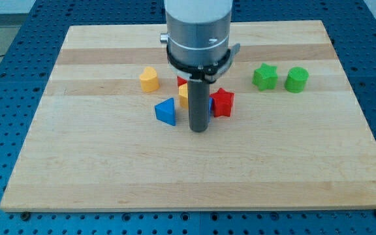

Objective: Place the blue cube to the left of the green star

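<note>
resting on the worktop (109, 176), our tip (199, 129) has no pincer to open or close. only a blue sliver (211, 104), presumably the blue cube, shows just behind the rod, beside the red star (222, 102); the green star (264, 76) lies toward the view's upper right.

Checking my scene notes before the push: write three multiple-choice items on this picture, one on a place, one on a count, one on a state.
1. Where is my tip?
A) just right of the blue block
B) beside the green star
C) off the board

2. How many green blocks are there?
A) one
B) two
C) three

3. The two green blocks are:
A) stacked
B) touching
C) apart

Key:
1 A, the rod comes down between the blue block and the red star.
2 B, the star plus a green round block.
3 C, a gap shows between them.
</note>
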### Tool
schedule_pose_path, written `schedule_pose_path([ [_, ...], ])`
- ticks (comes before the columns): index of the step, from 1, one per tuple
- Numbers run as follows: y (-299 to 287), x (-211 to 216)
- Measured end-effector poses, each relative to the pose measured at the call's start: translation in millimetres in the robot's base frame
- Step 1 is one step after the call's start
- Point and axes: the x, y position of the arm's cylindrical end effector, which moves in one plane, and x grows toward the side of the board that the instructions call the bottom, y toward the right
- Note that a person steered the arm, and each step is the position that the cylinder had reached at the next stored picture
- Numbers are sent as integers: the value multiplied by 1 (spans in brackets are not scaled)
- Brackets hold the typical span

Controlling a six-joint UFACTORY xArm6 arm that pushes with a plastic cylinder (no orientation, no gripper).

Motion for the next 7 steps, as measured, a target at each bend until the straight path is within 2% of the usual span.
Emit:
schedule_pose_path([
  [2, 4, -49],
  [4, -23, -81],
  [7, 5, -77],
])
